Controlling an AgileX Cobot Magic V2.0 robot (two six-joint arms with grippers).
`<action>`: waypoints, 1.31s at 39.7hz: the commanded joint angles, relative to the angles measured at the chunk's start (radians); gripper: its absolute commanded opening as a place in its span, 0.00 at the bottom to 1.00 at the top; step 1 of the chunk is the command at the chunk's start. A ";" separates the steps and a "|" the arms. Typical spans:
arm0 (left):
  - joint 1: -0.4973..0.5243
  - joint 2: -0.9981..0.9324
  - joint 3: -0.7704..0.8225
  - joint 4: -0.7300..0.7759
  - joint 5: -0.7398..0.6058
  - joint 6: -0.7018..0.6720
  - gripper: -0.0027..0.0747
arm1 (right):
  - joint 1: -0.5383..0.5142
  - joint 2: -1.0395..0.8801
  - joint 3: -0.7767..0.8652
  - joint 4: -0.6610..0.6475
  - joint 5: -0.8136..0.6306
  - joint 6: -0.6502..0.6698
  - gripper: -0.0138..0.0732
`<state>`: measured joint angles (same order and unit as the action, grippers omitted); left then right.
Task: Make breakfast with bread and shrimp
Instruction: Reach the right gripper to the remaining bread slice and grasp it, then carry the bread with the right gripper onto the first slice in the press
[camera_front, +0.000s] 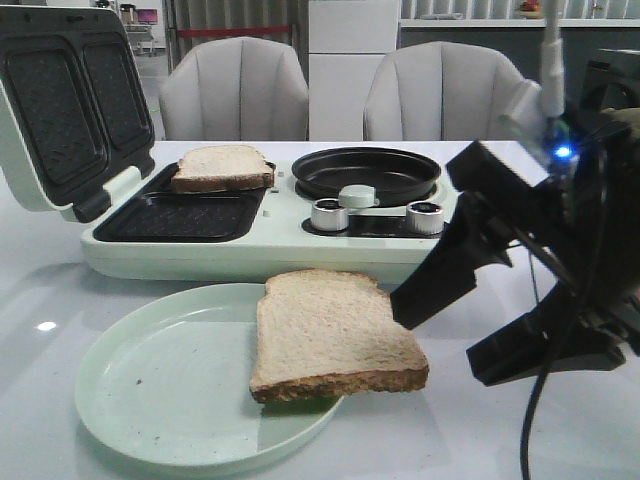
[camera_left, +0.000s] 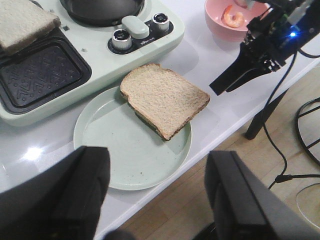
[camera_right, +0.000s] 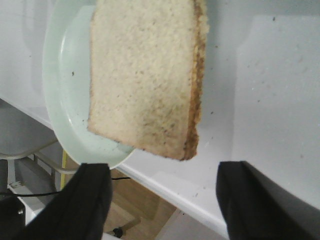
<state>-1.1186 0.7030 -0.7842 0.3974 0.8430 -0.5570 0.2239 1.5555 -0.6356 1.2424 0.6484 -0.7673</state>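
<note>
One bread slice (camera_front: 335, 335) lies on the pale green plate (camera_front: 160, 385) and overhangs its right rim; it also shows in the left wrist view (camera_left: 162, 97) and the right wrist view (camera_right: 145, 80). The other bread slice (camera_front: 222, 167) lies in the sandwich maker's back left tray. A shrimp (camera_left: 232, 17) lies in a pink bowl (camera_left: 214, 22) at the right. My right gripper (camera_front: 440, 340) is open and empty, just right of the plated slice, apart from it. My left gripper (camera_left: 157, 195) is open and empty over the table's front edge, near the plate (camera_left: 125, 150).
The pale green sandwich maker (camera_front: 250, 250) stands behind the plate, its lid (camera_front: 60, 110) raised at the left. A black round pan (camera_front: 365, 172) sits on its right half, with two knobs (camera_front: 328, 214) in front. Two chairs stand behind the table.
</note>
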 joint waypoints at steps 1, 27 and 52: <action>-0.007 -0.001 -0.024 0.026 -0.075 -0.009 0.65 | 0.001 0.044 -0.066 0.046 0.052 -0.022 0.79; -0.007 -0.001 -0.024 0.026 -0.075 -0.009 0.65 | 0.049 0.176 -0.202 0.046 0.107 -0.022 0.62; -0.007 -0.001 -0.024 0.026 -0.075 -0.009 0.65 | 0.049 -0.042 -0.215 0.044 0.214 -0.022 0.20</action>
<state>-1.1186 0.7030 -0.7842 0.3974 0.8430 -0.5607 0.2718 1.6221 -0.8138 1.2345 0.7807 -0.7715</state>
